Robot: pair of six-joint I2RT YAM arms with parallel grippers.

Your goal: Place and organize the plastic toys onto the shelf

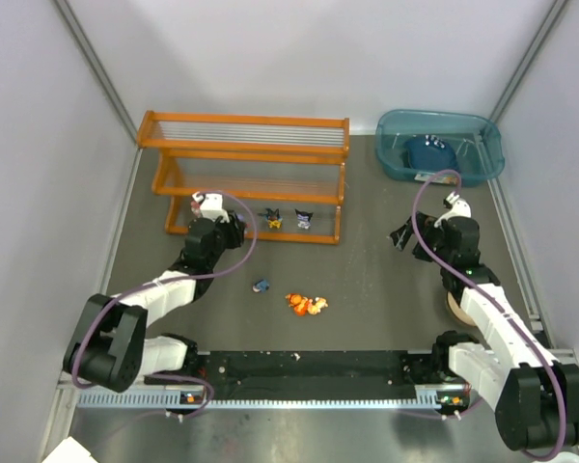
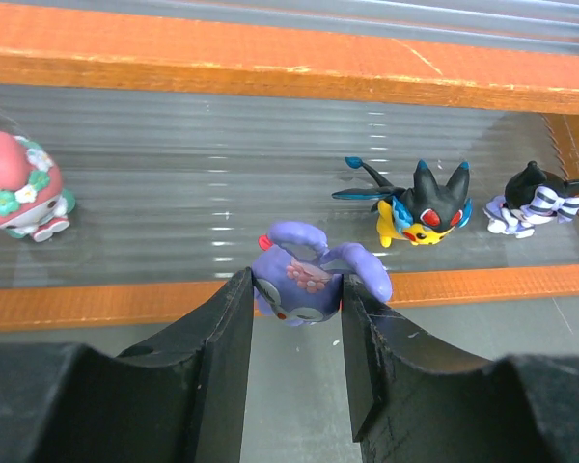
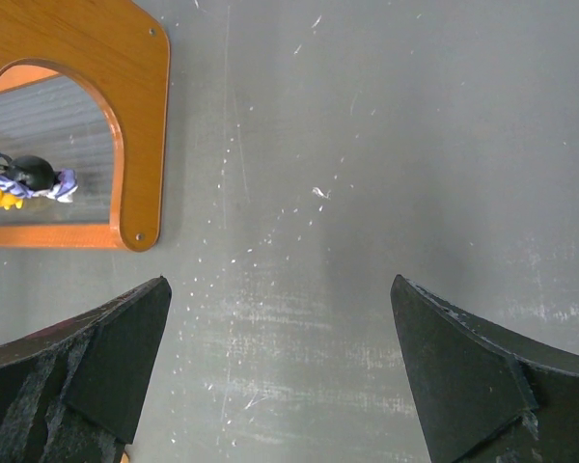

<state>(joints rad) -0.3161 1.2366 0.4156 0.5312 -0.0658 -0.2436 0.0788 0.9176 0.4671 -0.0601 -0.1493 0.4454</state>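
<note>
The orange shelf (image 1: 241,146) stands at the back left. My left gripper (image 1: 234,228) is shut on a purple toy (image 2: 304,280), held at the front rail of the lowest tier (image 2: 96,299). On that tier stand a pink toy (image 2: 19,188), a black and yellow toy (image 2: 420,207) and a black and purple toy (image 2: 536,203). On the table lie a small blue toy (image 1: 261,285) and orange toys (image 1: 307,305). My right gripper (image 1: 402,236) is open and empty above bare table (image 3: 280,282), right of the shelf's end panel (image 3: 140,96).
A teal bin (image 1: 482,164) with a dark blue item (image 1: 427,152) sits at the back right. A tan round object (image 1: 454,309) lies under the right arm. Grey walls close in both sides and the back.
</note>
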